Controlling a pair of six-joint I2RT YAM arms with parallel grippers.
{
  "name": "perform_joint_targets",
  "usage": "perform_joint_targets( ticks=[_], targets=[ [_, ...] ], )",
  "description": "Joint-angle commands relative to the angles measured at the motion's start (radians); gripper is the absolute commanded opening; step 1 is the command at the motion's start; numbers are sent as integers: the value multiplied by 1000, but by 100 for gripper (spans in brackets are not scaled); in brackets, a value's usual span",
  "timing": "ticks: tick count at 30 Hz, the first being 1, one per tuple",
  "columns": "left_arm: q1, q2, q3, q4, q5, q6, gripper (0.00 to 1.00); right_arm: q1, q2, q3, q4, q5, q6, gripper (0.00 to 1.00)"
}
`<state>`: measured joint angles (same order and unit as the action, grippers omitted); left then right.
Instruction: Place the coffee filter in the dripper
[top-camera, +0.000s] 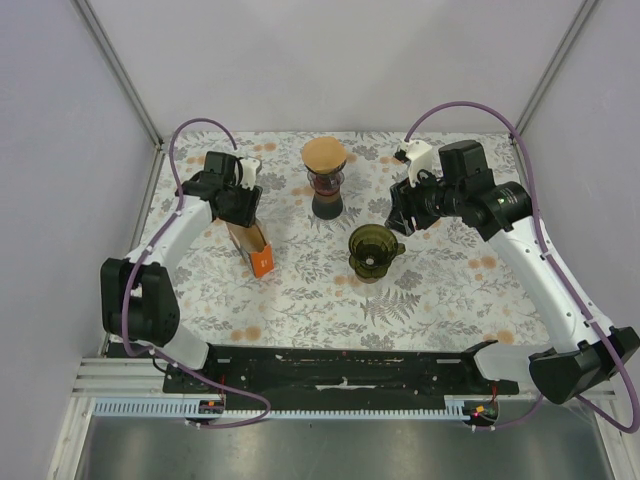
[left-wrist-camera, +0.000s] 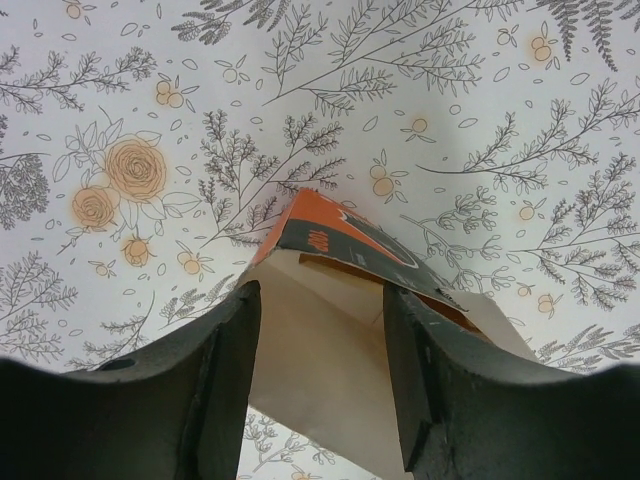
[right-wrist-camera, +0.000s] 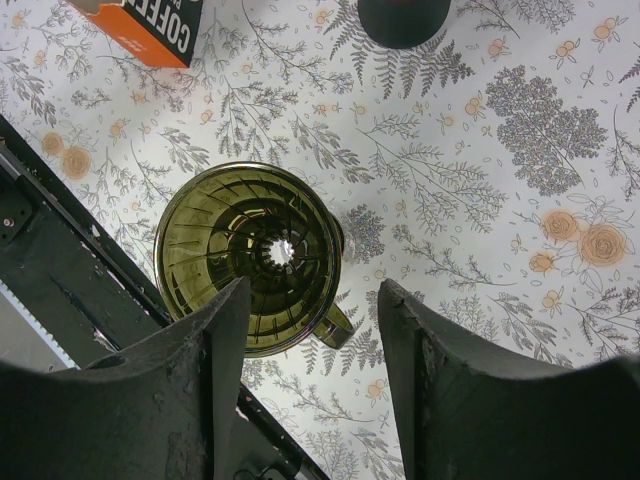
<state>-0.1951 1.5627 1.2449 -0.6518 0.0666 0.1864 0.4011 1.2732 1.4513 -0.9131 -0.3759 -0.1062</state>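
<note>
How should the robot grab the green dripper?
Probably by its rim, from straight above. The dripper stands upright with its wide mouth open, so one finger could slip inside the thin wall and one outside. Its small handle sticks out sideways but looks harder to pinch.

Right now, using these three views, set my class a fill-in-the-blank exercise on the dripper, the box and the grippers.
1. The green dripper has no filter in it; it is ___.
2. The box under the left gripper has an ___ end.
3. The right gripper has its jaws ___, with nothing between them.
Missing words: empty; orange; open.
</note>
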Motion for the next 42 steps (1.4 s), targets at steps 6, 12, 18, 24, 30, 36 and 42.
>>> perform_joint_targets(
  ticks=[6, 12, 18, 24, 30, 36, 42],
  targets=[
    [14, 26, -39, 106, 73, -65, 55, -1, -14, 4, 26, -9, -4, 61],
    [26, 45, -42, 98, 81, -74, 50, -1, -17, 3, 25, -12, -1, 61],
    [26, 30, -42, 75, 170, -82, 64, 2, -12, 1, 26, -17, 5, 61],
    [26, 59, -51, 84, 145, -68, 63, 7, -5, 7, 29, -17, 11, 61],
    [26, 83, -65, 103, 125, -57, 39, 10, -12, 6, 25, -9, 13, 61],
    [26, 34, -38, 66, 127, -44, 2, 12, -15, 12, 20, -8, 13, 61],
    [28, -58, 31, 11, 136, -30, 2, 13, -17, 18, 16, -6, 14, 60]
  ],
)
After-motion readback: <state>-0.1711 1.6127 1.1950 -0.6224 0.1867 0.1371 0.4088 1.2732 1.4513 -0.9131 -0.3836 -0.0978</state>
